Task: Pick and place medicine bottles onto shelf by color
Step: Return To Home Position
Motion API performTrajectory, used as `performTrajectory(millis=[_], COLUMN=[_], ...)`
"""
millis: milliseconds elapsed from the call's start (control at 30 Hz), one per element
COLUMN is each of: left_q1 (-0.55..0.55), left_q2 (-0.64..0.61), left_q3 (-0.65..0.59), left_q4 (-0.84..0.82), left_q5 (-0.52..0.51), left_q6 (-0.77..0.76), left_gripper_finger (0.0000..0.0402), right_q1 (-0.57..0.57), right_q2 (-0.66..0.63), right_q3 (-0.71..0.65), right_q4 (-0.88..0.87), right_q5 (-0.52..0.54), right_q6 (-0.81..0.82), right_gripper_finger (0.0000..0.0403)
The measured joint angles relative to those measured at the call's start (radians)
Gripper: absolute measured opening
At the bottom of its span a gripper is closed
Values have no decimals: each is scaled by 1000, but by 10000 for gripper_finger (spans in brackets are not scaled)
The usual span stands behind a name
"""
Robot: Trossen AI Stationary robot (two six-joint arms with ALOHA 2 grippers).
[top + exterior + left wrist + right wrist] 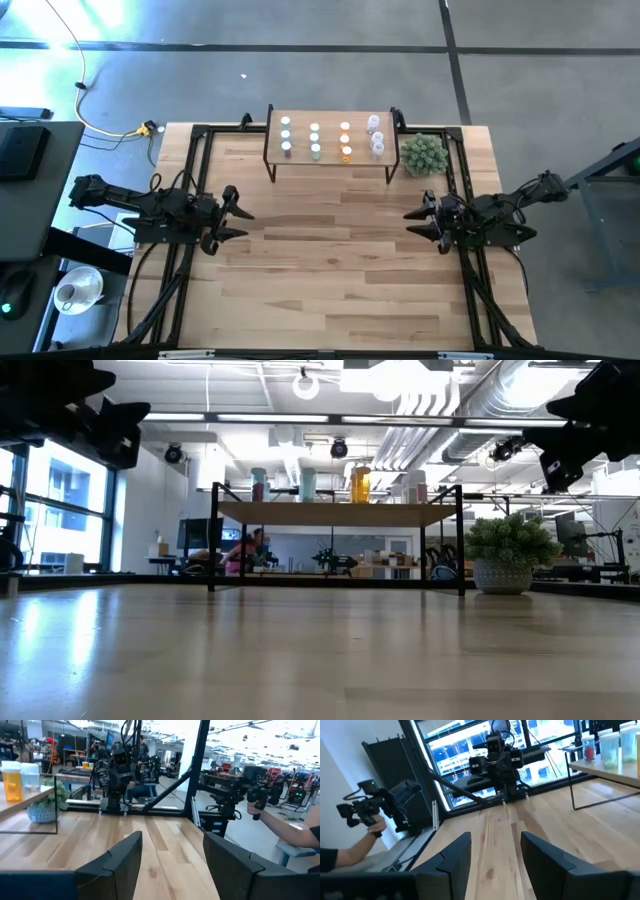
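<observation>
Medicine bottles (345, 140) are tiny, white-capped cylinders lined up in four colour rows on the shelf (300, 115): light blue, green, orange, then clear. The one shelf, a light-wood board on black legs, sits mid-way along the tabletop's (330, 290) far edge. Looks like three caps per row, but they're too small to be sure. One spiky plant (423, 154) sits just beside the shelf's clear-bottle end. Left hand (235, 213) by the left edge and right hand (415, 222) by the right edge are both part open, holding nothing.
</observation>
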Motion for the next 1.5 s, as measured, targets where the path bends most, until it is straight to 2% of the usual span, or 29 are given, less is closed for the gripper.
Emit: performTrajectory(millis=[233, 400, 567, 767, 1500], left_q1=[5, 5, 5, 5, 5], left_q2=[-76, -87, -87, -86, -86], left_q3=[0, 0, 0, 0, 1], left_q4=[-124, -200, -204, -224, -223], left_q5=[-5, -7, -12, -115, -105], left_q6=[23, 73, 106, 118, 92], left_gripper_finger=[200, 200, 200, 200, 200], right_q1=[10, 10, 10, 10, 10], right_q2=[-27, -21, -19, -19, -19], right_q3=[0, 1, 2, 2, 2], right_q4=[-3, -27, -28, -30, -31], right_q5=[-3, -1, 0, 0, 0], right_q6=[-98, -144, -144, -140, -137], right_gripper_finger=[163, 163, 163, 163, 163])
